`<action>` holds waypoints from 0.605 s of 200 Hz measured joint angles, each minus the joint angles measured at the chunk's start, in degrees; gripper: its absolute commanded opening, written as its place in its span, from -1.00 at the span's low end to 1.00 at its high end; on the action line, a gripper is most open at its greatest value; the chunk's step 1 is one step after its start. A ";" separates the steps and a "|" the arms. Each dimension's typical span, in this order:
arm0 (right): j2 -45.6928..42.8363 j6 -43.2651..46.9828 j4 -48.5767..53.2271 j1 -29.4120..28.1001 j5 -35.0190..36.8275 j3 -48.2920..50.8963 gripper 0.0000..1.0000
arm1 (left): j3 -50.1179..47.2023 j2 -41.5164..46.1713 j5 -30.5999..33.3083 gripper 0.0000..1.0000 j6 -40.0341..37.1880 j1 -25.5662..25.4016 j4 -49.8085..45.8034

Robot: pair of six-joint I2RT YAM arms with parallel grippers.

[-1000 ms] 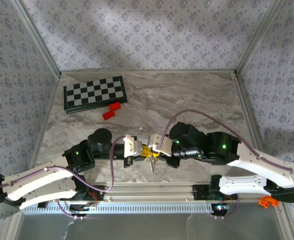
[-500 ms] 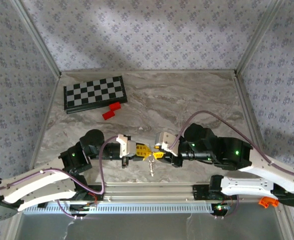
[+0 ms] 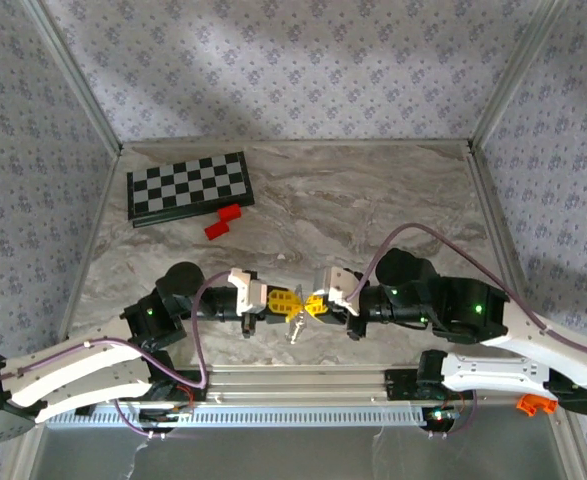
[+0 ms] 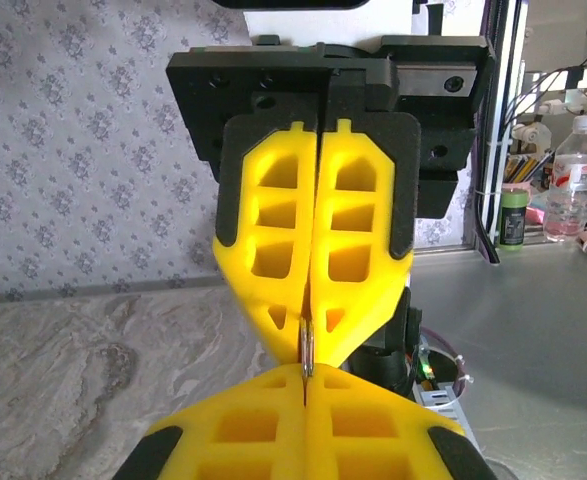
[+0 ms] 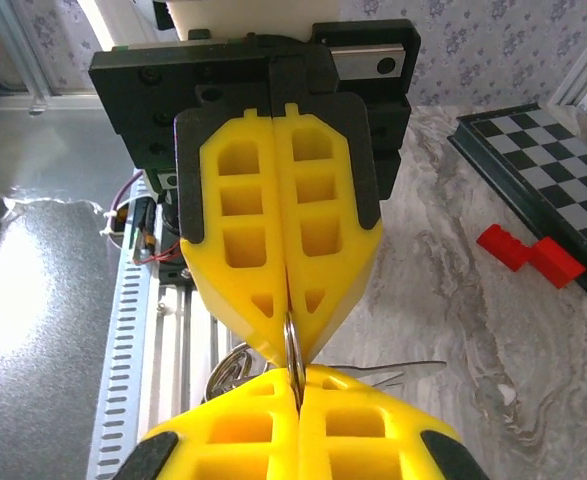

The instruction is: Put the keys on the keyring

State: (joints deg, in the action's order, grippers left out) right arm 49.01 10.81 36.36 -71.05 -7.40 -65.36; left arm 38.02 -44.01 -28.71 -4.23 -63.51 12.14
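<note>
The keyring [image 5: 293,352] is pinched edge-on right in the middle. It's a thin silvery sliver caught at the spot where the two sets of yellow fingertips meet. The keys [image 3: 295,328] dangle just under that spot, silvery, over the near part of the marble table [image 3: 373,200]. From the right wrist you can see a rounded bit to the left of the ring and one blade sticking out to the right. I can't tell whether they're actually threaded on the ring or just bunched up with it.

The left gripper [image 3: 289,301] is clamped down on the ring, fingers pressed together with only the metal in the seam. Same deal for the right gripper [image 3: 313,304], squeezed onto the ring from the other side. The two are nose to nose, tips touching or near enough.

Pose-wise, both arms are held well up and stretched out, with forearms about level and aimed at each other along the near edge. The left one comes in from the left and the right one from the right. Their meeting point sits just beyond the metal rail [image 3: 303,385].

Well away at the far left lies the chessboard [image 3: 188,188], with red blocks [image 3: 223,222] just beside its near edge.
</note>
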 measured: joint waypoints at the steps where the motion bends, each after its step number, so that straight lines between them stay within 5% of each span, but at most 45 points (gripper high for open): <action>1: 0.00 -0.02 -0.02 0.00 0.00 0.00 -1.00 | 0.00 0.00 0.02 -1.00 0.00 0.00 -0.02; 45: 1.05 0.48 2.91 0.00 1.55 -0.63 -1.00 | 2.05 0.07 3.72 -0.49 -3.21 -0.26 -7.39; 121: 9.33 1.73 13.16 -0.66 7.21 -8.17 -1.00 | 5.77 -1.92 8.92 -0.48 -8.09 -1.40 -18.16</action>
State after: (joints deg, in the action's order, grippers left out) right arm 58.35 12.53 49.52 -71.70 -0.19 -73.54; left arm 43.79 -45.93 -19.79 -12.32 -64.90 -6.02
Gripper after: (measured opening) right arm 0.050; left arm 0.273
